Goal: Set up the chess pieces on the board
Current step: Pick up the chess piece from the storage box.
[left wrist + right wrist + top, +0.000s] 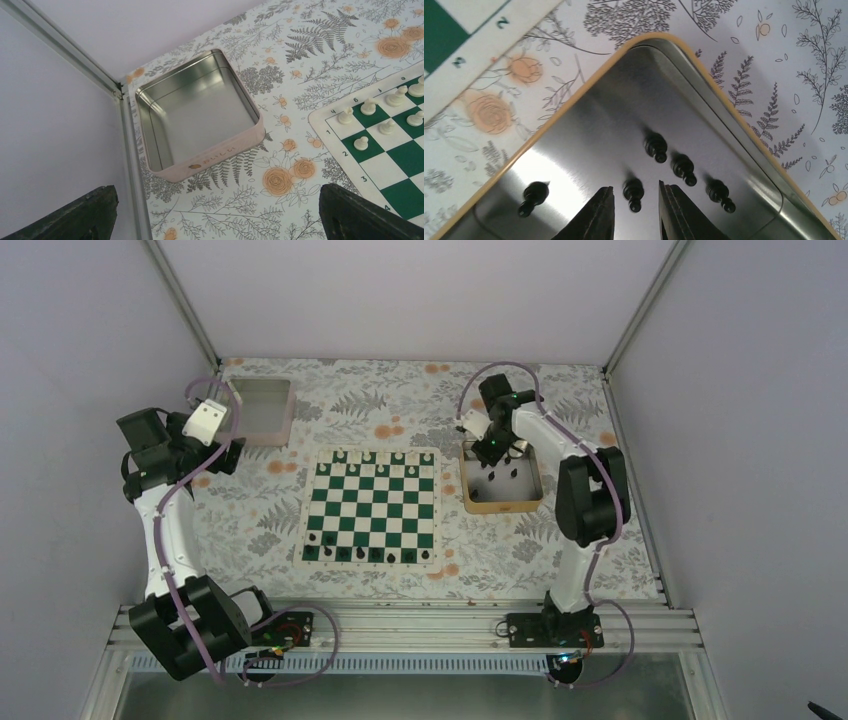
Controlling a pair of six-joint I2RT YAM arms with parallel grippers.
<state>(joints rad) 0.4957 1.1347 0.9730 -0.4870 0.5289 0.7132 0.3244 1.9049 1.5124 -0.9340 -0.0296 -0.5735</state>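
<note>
Floral tablecloth [270,510] inside a pale-walled booth with an aluminium frame. Board [372,505] lies at centre. White pieces [372,456] fill its far rows, and a full row of black pieces [370,554] stands along the near edge.

Gold-rimmed tray [503,508] sits just right of the board. The right wrist view shows five more black pieces on its shiny floor. They stand upright.

Right gripper [634,200] is low over the tray. Its fingers are parted above the middle piece [633,192], with no contact visible. Nothing is grasped.

Left gripper [217,205] hangs near the pink tin [200,165], well apart from the work. Its fingers are spread wide and hold nothing.

Risks, as I judge them:
- The metal floor looks slick. An off-centre pinch could flick the middle piece away.
- Two pieces sit near the right finger. A sideways drift on the way down could knock them.
- A piece gripped askew may not stand once released on its square.
- The near row is crowded. A careless descent could topple its neighbours.

Writing: digits 1 to 4 run down the board's cream border in the left wrist view. The right wrist view shows a 2 and a second mark I cannot make out. The tin wall carries faint gold lettering, too pale to read.
</note>
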